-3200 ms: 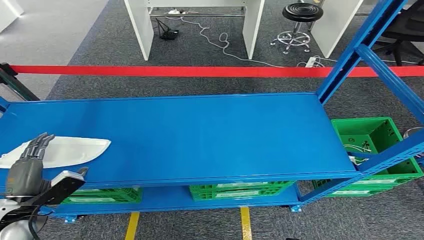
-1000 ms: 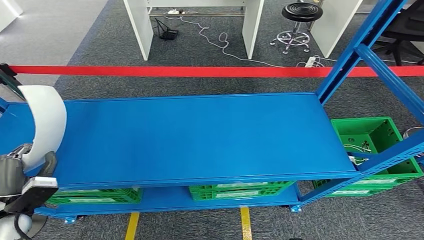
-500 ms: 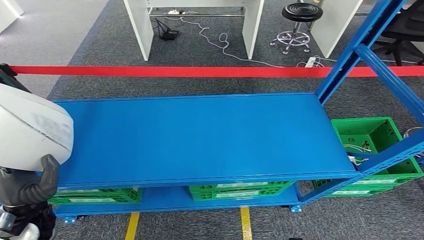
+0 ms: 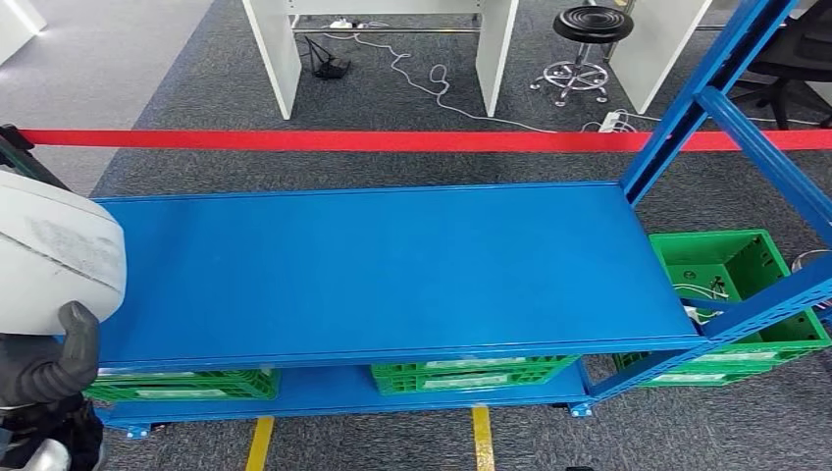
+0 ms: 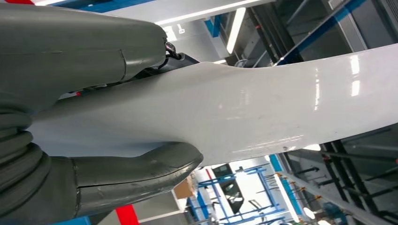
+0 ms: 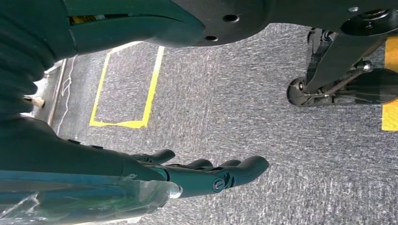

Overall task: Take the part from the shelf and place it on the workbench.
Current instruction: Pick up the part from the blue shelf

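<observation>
At the shelf's left end, the left hand grips the white part from below.

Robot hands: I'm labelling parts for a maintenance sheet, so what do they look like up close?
The left hand has a grey ribbed cover, a thick smooth grey thumb and thin cables near its darker fingers. The right hand has dark, slender fingers with round pivot screws, and clear plastic wrap behind them.
</observation>
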`<control>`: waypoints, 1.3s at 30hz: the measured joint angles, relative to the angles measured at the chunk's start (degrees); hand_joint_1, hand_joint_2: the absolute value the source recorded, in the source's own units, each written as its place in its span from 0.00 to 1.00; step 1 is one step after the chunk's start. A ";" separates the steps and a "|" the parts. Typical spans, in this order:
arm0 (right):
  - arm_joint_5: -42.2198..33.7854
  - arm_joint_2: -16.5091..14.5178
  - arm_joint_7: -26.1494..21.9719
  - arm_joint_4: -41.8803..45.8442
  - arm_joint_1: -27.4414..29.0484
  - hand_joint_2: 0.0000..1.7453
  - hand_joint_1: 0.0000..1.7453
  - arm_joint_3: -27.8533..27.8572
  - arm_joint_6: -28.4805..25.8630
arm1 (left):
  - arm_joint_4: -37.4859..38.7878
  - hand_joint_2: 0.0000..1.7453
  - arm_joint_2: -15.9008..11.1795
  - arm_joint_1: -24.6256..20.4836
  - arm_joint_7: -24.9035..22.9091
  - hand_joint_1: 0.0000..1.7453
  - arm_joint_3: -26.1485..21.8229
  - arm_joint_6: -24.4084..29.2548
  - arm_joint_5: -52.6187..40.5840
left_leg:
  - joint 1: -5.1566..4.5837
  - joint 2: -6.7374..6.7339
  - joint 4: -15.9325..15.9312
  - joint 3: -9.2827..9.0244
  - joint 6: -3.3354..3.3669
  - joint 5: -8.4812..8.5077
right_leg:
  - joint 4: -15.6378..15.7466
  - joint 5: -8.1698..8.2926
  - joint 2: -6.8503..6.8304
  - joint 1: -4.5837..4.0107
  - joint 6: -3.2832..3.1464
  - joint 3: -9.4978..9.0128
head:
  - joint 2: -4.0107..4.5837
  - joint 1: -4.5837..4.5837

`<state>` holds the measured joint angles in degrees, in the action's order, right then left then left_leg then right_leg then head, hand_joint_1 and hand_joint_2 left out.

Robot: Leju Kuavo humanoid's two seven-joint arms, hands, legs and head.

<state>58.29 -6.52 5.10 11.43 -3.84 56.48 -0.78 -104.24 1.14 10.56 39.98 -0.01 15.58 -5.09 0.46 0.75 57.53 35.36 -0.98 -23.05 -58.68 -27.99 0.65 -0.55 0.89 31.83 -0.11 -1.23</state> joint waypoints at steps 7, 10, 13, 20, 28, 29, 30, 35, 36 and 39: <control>0.27 -0.11 0.02 0.00 0.00 1.00 0.00 0.02 -0.12 | -0.13 1.00 0.95 0.02 0.00 1.00 -0.17 3.45 -1.53 | -0.13 0.00 0.10 0.01 0.15 -0.08 | 0.07 0.07 0.00 0.12 0.14 -0.35 | 0.00 0.01; 0.49 -0.26 -0.20 0.00 -0.02 1.00 0.00 0.02 -0.15 | -0.13 1.00 1.06 0.03 0.00 1.00 -0.19 5.57 -2.71 | -0.36 0.00 0.16 0.01 0.41 -0.16 | 0.09 0.09 -0.01 0.35 0.37 -0.64 | 0.00 0.01; 0.63 -0.34 -0.42 0.00 -0.06 1.00 0.00 0.02 -0.05 | -0.13 1.00 1.07 0.02 0.00 1.00 -0.18 7.00 -3.30 | -0.67 0.00 0.07 -0.02 0.92 -0.03 | 0.19 0.25 0.02 0.70 0.89 -0.68 | 0.00 0.03; 0.89 -0.34 -0.54 0.00 -0.10 1.00 0.00 0.02 -0.03 | -0.19 1.00 1.34 0.07 0.00 1.00 -0.17 9.28 -3.80 | 0.12 -0.51 -1.22 -0.03 1.62 1.16 | -14.59 -8.37 -0.16 1.13 2.24 5.14 | 0.00 -0.26; 1.04 -0.81 -0.13 -0.04 -0.41 1.00 0.00 0.02 0.03 | -0.21 1.00 1.38 0.11 0.00 1.00 -0.09 9.72 -3.90 | 0.76 -0.19 -0.71 1.06 -1.24 2.98 | -0.91 -1.71 0.88 1.85 2.22 -2.43 | 0.00 -0.34; 1.05 -0.80 -0.10 -0.04 -0.41 1.00 0.00 0.02 0.03 | -0.21 1.00 1.38 0.13 0.00 1.00 -0.05 9.74 -3.92 | 0.82 -0.13 -0.71 1.18 -1.58 3.21 | -0.97 -1.66 0.80 1.87 1.62 -1.90 | 0.00 -0.28; 1.05 -0.80 -0.08 -0.04 -0.43 1.00 0.00 0.02 0.04 | -0.21 1.00 1.38 0.18 0.00 1.00 -0.02 9.77 -3.94 | 0.92 -0.12 -0.48 1.44 -1.84 2.70 | -1.08 -1.36 0.71 1.82 0.95 -1.57 | 0.00 -0.22; 1.10 -0.80 -0.08 -0.04 -0.37 1.00 0.00 0.04 0.02 | -0.20 1.00 1.38 0.23 0.00 1.00 0.03 9.82 -3.92 | 0.84 -0.25 13.72 5.80 -2.09 -8.38 | -1.14 1.31 0.13 1.32 -0.93 1.12 | 0.00 0.13; 1.13 -0.80 -0.08 -0.04 -0.33 1.00 0.00 0.04 0.03 | -0.19 1.00 1.38 0.25 0.00 1.00 0.03 9.91 -3.92 | 0.78 -0.25 15.56 5.73 -1.94 -8.98 | -1.17 1.78 0.04 1.13 -1.00 1.79 | 0.00 0.13; 1.33 -0.80 -0.08 -0.04 -0.35 1.00 0.00 0.03 0.08 | -0.20 1.00 1.38 0.25 0.00 1.00 0.03 10.49 -3.95 | 0.34 -0.24 8.71 -0.53 -0.94 -6.25 | -1.18 2.99 -0.01 0.80 -0.86 3.30 | 0.00 0.13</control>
<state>59.62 -7.32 5.03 11.39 -4.19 56.51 -0.70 -104.44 2.51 10.80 39.98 0.02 26.07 -9.03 0.79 0.50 66.24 34.83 -1.92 -29.29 -59.86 -25.00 0.64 0.25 0.04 35.13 -0.11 -1.10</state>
